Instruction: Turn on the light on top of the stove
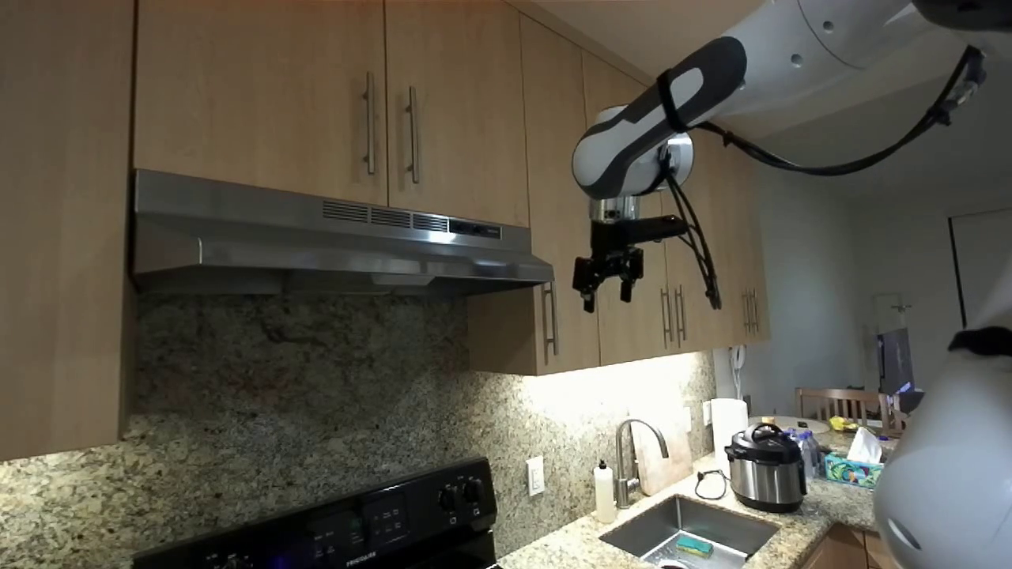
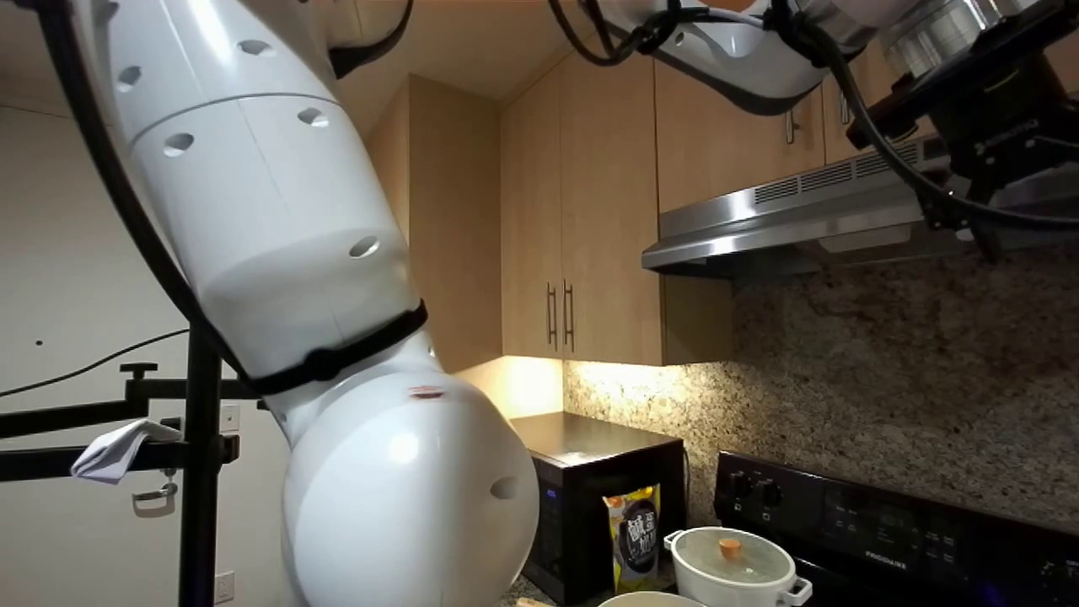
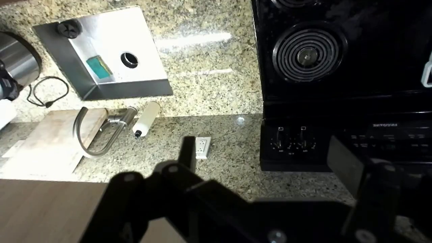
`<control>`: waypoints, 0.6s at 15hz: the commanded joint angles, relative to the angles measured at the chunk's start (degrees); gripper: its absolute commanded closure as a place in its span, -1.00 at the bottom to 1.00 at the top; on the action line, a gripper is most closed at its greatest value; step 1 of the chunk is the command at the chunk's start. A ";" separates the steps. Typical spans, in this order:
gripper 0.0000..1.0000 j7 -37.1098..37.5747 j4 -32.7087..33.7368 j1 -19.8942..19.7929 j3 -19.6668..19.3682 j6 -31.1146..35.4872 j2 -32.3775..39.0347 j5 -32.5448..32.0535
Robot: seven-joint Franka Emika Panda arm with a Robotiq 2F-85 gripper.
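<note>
A slim brushed-steel range hood hangs beneath wooden cabinets, above the black stove. On its underside the light shows as a pale panel with no visible glow; the panel also appears in an exterior view. A dark control strip sits near one end of the hood's front. My gripper points down in the air just beyond that end, apart from the hood. In the wrist view the gripper is open, with a wide gap and nothing held. The hood is out of the wrist view.
Wooden cabinets with bar handles stand behind the gripper. Below are a sink, a curved faucet, a soap bottle and a pot-shaped cooker. A white pot and microwave stand beside the stove's panel.
</note>
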 commanded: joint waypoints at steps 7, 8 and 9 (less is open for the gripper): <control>-1.00 -4.40 2.72 1.45 -0.52 5.91 0.10 1.37; -1.00 -4.81 2.91 1.58 -0.46 6.52 -0.09 1.20; -1.00 -5.33 3.07 1.73 -0.48 7.09 -0.18 1.24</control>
